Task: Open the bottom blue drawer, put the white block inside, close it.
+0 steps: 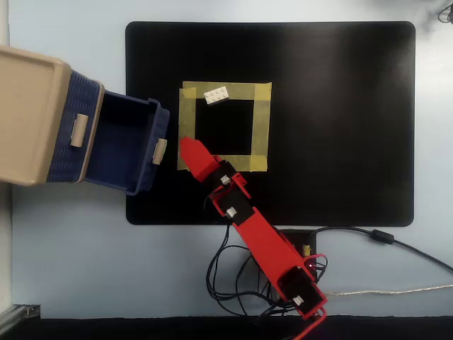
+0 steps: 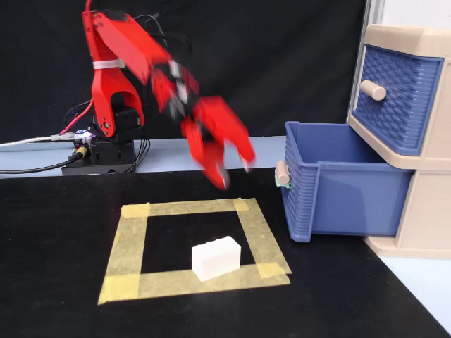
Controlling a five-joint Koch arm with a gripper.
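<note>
Gripper: the red gripper [image 2: 236, 172] is hanging in the air with its two fingers spread apart and nothing between them; it is blurring in the fixed view, so it is likely moving. In the overhead view its tip [image 1: 190, 149] is sitting over the near-left corner of the tape square.

Tape square: the yellow tape square [image 2: 134, 239] is lying on the black mat [image 1: 340, 127] directly below and ahead of the gripper.

White block: the white block [image 2: 215, 257] is resting on the tape strip at the far side of the square from the arm's base, well apart from the fingertips and below them; in the overhead view the white block [image 1: 216, 94] is sitting above the gripper tip.

Bottom blue drawer: the bottom blue drawer [image 2: 338, 190] is standing pulled out just beside the gripper, its beige handle [image 2: 282, 172] near the fingers, its cavity showing empty.

Upper drawer: the upper blue drawer [image 2: 394, 91] is staying flush in the beige cabinet [image 2: 423, 211], farther from the gripper.

Progress: opening appears done; I judge the gripper is leaving the handle to go for the block.

Remaining: grasping the block, dropping it into the drawer, and pushing the drawer shut are all not yet done.
</note>
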